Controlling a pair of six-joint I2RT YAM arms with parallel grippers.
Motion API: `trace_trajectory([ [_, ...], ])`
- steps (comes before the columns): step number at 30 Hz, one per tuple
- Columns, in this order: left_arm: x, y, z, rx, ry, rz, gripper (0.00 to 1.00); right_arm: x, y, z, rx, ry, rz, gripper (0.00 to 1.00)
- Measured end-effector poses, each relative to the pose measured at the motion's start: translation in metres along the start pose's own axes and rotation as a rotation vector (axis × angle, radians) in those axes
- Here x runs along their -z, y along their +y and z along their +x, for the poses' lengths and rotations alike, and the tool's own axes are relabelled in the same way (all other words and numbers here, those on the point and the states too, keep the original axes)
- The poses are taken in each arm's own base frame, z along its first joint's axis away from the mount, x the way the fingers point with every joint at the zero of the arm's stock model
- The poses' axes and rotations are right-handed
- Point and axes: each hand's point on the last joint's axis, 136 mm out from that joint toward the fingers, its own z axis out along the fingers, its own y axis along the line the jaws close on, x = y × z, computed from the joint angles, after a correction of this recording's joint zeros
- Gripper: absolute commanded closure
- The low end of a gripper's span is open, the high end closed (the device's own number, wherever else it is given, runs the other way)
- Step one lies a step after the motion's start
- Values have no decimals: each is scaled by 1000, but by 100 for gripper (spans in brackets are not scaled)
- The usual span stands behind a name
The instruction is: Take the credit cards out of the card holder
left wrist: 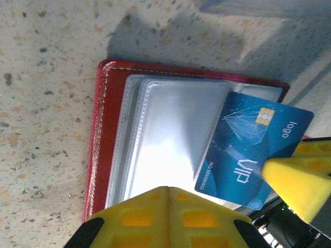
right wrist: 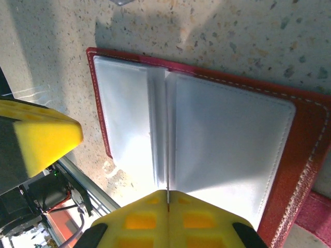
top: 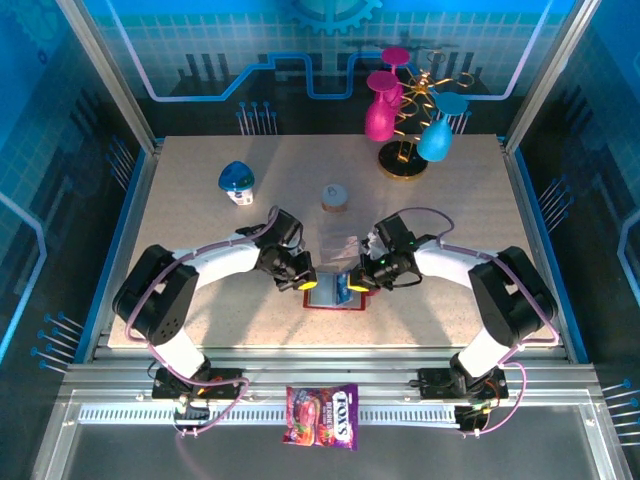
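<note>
On the speckled table (top: 200,200) the red wallet (left wrist: 98,155) lies open, the left gripper (left wrist: 168,206) closed at its edge, the right gripper (right wrist: 168,206) pinching a partly drawn blue card (left wrist: 248,139).

The blue credit card (left wrist: 253,150) reads "VIP", "logo" and a number beginning "NO 8888". The candy packet (top: 322,416), lying just off the table's (top: 200,210) near edge, reads "FOX'S".

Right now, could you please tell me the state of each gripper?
Left gripper: shut, at the edge of the card holder; any grip cannot be told.
Right gripper: shut on the blue card.
</note>
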Motion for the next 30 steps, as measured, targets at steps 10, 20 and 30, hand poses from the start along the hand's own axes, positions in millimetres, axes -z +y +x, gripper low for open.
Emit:
trace_trajectory([
  [10, 13, -4, -29, 42, -76, 46, 91, 27, 31, -18, 239, -10, 40, 100],
  [20, 22, 1, -45, 66, -122, 74, 90, 67, 51, -44, 718, -5, 220, 100],
  [30, 31, 5, -52, 84, -150, 87, 90, 78, 52, -67, 1148, 141, 392, 100],
])
